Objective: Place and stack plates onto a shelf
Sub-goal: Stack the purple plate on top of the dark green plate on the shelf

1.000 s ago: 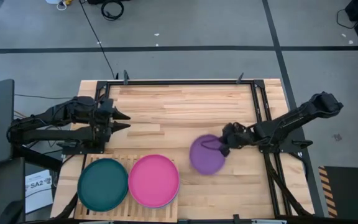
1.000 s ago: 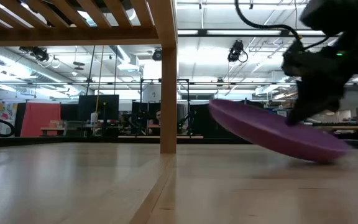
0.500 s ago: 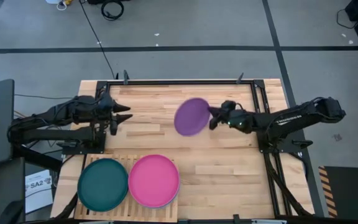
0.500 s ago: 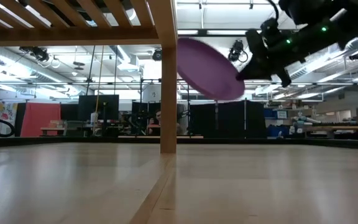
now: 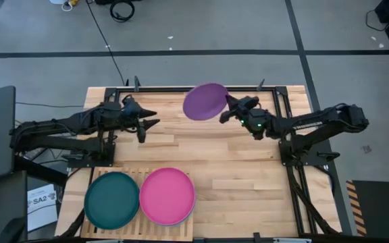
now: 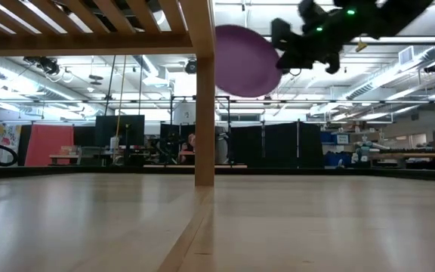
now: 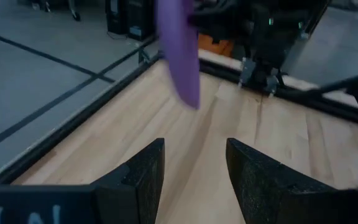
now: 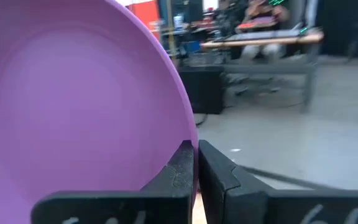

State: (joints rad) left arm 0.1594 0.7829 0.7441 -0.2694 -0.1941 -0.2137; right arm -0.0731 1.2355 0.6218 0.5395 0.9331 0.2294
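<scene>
The purple plate (image 5: 204,101) was airborne at the upper centre of the high view, over the far edge of the table (image 5: 248,175) and well clear of its surface; in the low view it hung tilted near the top of the frame, beside the shelf's wooden leg (image 6: 205,98). The right gripper (image 5: 225,111) gripped it by its rim on the right-hand side, and the right wrist view showed both fingers (image 8: 180,171) pressed together on the rim's thin edge, the plate's hollow face filling the left of that picture. Progress, as a judgement: the shelf (image 5: 138,196) at the lower left of the high view already carried the teal plate (image 5: 112,200) and, just beside it, the magenta plate (image 5: 167,196); a paler rim under the magenta one suggested a stack, but I could not tell how many lay beneath. The purple plate was therefore not yet placed, and it was well apart from the shelf, at the opposite edge of the table. Other plates were not in sight. The left gripper (image 5: 148,123) hovered at the left-centre of the high view, its fingers (image 7: 140,176) apart and empty, pointed toward the plate, which showed edge-on at the top of the left wrist view, apart from those fingers. A handover looked possible, though unconfirmed.
</scene>
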